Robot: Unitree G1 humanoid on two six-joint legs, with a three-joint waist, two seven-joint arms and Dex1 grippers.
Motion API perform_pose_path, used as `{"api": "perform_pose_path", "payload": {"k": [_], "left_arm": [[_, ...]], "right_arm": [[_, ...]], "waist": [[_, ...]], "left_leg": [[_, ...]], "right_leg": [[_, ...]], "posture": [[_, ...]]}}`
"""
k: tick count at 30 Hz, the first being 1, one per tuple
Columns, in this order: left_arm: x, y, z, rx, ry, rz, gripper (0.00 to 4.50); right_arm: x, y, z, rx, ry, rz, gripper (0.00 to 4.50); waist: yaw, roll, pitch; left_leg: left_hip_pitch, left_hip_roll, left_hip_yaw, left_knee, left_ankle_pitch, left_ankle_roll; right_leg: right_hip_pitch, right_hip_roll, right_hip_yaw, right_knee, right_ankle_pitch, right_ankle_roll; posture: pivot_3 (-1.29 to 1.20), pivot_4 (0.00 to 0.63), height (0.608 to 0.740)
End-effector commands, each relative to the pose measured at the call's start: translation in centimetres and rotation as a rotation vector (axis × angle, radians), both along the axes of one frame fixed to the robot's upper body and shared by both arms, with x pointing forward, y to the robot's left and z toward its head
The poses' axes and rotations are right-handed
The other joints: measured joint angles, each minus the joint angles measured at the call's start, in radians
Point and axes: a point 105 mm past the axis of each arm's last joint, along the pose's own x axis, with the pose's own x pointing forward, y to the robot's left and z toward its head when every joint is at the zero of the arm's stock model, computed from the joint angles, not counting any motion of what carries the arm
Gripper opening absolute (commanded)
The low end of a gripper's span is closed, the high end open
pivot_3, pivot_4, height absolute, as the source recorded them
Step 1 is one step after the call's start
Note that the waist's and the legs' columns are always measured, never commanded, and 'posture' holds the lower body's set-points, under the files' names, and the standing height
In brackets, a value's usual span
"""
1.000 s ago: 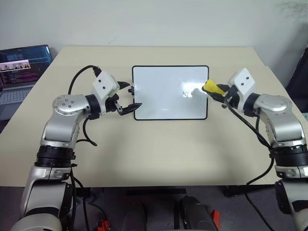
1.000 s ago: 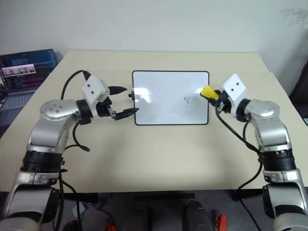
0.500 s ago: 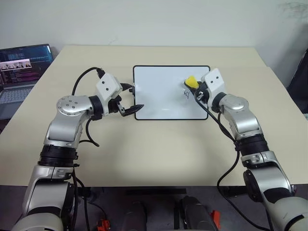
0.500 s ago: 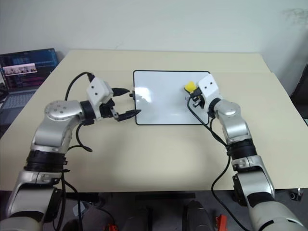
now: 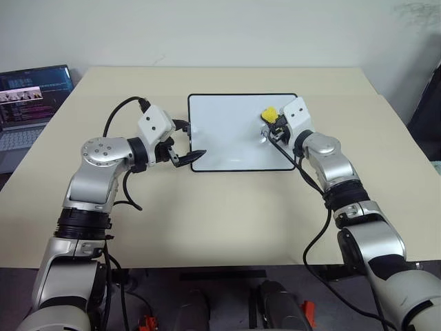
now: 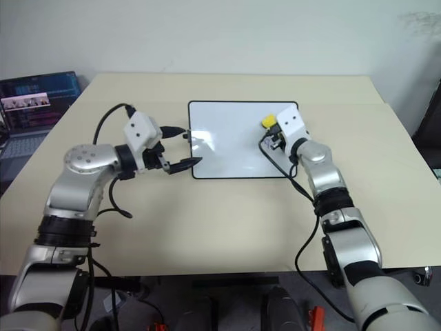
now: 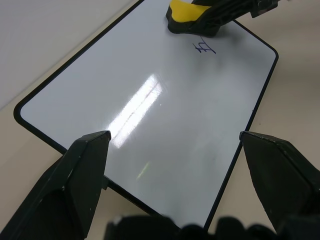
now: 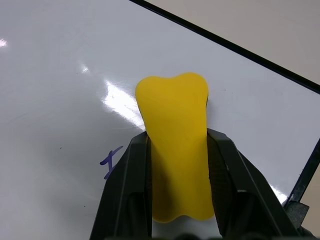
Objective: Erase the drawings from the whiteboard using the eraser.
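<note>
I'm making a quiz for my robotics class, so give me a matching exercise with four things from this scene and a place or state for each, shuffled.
Things:
1. eraser
2. left end effector
3. laptop
4. remaining drawing

Places or states:
A. open, at the whiteboard's left edge
B. beside the eraser on the board
C. past the table's far left corner
D. clamped in the right end effector

Pairs: 1-D, 2-A, 3-C, 4-B

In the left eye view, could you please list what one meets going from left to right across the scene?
Open laptop → left gripper, its black fingers spread → glossy white black-framed whiteboard → bright yellow eraser → right gripper clamping it.
</note>
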Motion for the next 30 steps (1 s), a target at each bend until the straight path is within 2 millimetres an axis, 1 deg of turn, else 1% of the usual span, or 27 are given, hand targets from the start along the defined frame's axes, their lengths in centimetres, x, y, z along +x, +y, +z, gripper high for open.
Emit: {"api": "perform_pose_path", "payload": {"k": [1, 4, 8, 11, 15, 17, 20, 22, 24, 26, 29, 30], "left_arm": [[-0.4, -0.3, 1.7, 0.000, -0.063, -0.012, 4.50], [-0.4, -0.1, 1.7, 0.002, -0.061, -0.008, 4.50], [-0.5, 0.0, 1.6, 0.005, -0.059, -0.005, 4.50], [-0.5, 0.0, 1.7, 0.005, -0.058, -0.007, 4.50], [-0.4, -0.1, 1.7, 0.007, -0.059, -0.011, 4.50], [-0.4, -0.1, 1.7, 0.007, -0.059, -0.012, 4.50], [-0.4, 0.0, 1.8, 0.009, -0.062, -0.011, 4.50], [-0.4, 0.0, 1.9, 0.011, -0.063, -0.009, 4.50], [-0.5, 0.1, 1.9, 0.012, -0.064, -0.007, 4.50], [-0.5, 0.3, 2.0, 0.013, -0.065, -0.003, 4.50], [-0.5, 0.4, 2.0, 0.016, -0.065, 0.001, 4.50], [-0.5, 0.4, 2.0, 0.016, -0.065, 0.001, 4.50]], "right_arm": [[0.3, -0.4, -0.3, -0.034, 0.001, -0.026, 1.12], [0.4, -1.3, -1.2, -0.050, 0.018, -0.057, 1.12], [0.6, -2.4, -1.5, -0.060, 0.021, -0.089, 1.12], [0.6, -2.6, -1.7, -0.062, 0.026, -0.091, 1.12], [-0.1, -1.2, -3.3, -0.099, 0.062, -0.020, 1.12], [-0.6, -0.5, -4.4, -0.126, 0.090, 0.016, 1.12], [-3.2, 1.9, -8.8, -0.287, 0.164, 0.203, 1.12], [-4.6, 2.6, -10.6, -0.333, 0.195, 0.278, 1.12], [-5.3, 3.0, -11.3, -0.324, 0.213, 0.306, 1.12], [-5.6, 3.1, -11.5, -0.318, 0.215, 0.312, 1.12], [-5.2, 2.9, -11.0, -0.309, 0.200, 0.287, 1.12], [-4.8, 2.7, -10.5, -0.305, 0.182, 0.267, 1.12]], "waist": [[0.000, 0.000, 0.000], [0.000, 0.000, 0.000], [0.000, 0.000, 0.000], [0.002, -0.001, -0.001], [0.002, -0.001, -0.001], [0.001, -0.001, -0.001], [0.000, -0.003, -0.003], [-0.009, -0.005, -0.005], [-0.017, -0.005, -0.005], [-0.021, -0.005, -0.005], [-0.020, -0.006, -0.005], [-0.020, -0.006, -0.005]], "left_leg": [[0.000, 0.000, 0.000, 0.000, 0.000, 0.000], [0.001, 0.000, 0.000, 0.000, 0.000, 0.000], [0.002, 0.000, 0.000, 0.001, 0.000, 0.000], [0.002, 0.000, 0.000, 0.001, 0.000, 0.000], [0.002, 0.000, 0.000, 0.002, 0.000, 0.000], [0.002, 0.000, -0.001, 0.002, 0.000, 0.000], [0.002, 0.000, -0.001, 0.001, 0.000, 0.000], [0.003, 0.001, 0.000, 0.001, 0.000, 0.000], [0.005, 0.001, 0.000, 0.001, 0.000, 0.000], [0.008, 0.001, 0.000, 0.001, 0.001, 0.000], [0.012, 0.001, 0.000, 0.001, 0.002, 0.002], [0.014, 0.001, 0.000, 0.001, 0.002, 0.001]], "right_leg": [[0.000, 0.000, 0.000, 0.000, 0.000, 0.000], [0.000, 0.000, 0.000, 0.001, 0.000, 0.000], [0.001, 0.000, 0.000, 0.001, -0.001, 0.001], [0.002, 0.000, 0.000, 0.001, -0.001, 0.002], [0.002, 0.000, 0.000, 0.002, -0.002, 0.004], [0.002, 0.001, 0.000, 0.002, -0.002, 0.004], [0.002, 0.001, 0.000, 0.001, -0.002, 0.004], [0.002, 0.001, 0.000, 0.001, -0.002, 0.004], [0.004, 0.002, 0.001, 0.002, -0.002, 0.005], [0.006, 0.002, 0.001, 0.003, -0.002, 0.004], [0.010, 0.002, 0.001, 0.002, -0.002, 0.003], [0.012, 0.002, 0.001, 0.002, -0.002, 0.002]], "posture": [[0.00, 0.150, 0.740], [0.00, 0.150, 0.740], [0.00, 0.150, 0.740], [0.00, 0.150, 0.740], [0.00, 0.150, 0.740], [0.00, 0.150, 0.740], [0.00, 0.150, 0.740], [0.00, 0.150, 0.740], [0.00, 0.150, 0.740], [0.00, 0.150, 0.740], [0.00, 0.150, 0.740], [0.00, 0.150, 0.740]]}}
